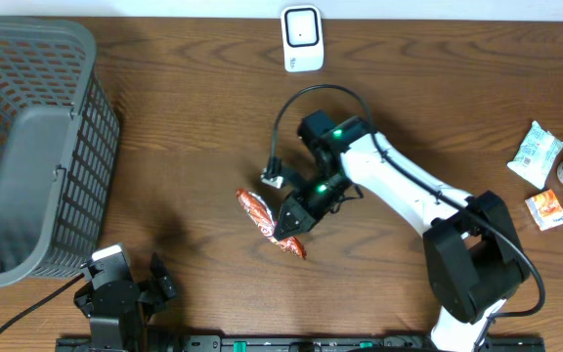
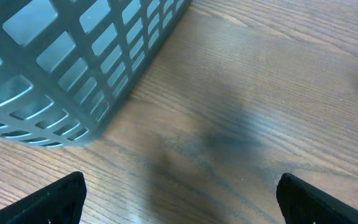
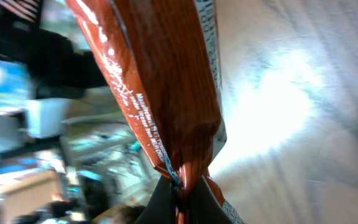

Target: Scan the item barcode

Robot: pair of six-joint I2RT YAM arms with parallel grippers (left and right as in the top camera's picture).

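Red-brown snack packet (image 1: 262, 217): well right of grey basket (image 1: 96, 137), pinched near its middle between clamped right gripper (image 1: 289, 227) fingers. Left gripper (image 1: 133, 274): by basket's near corner, fingers spread wide, empty

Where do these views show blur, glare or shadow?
Overhead view: sharp, evenly lit, the right hand gripping the red packet. Left wrist view: a soft dark shadow lies on the table near the basket. Right wrist view: the packet is in focus, the background left of it is blurred, and strong white glare washes the wood on the right.
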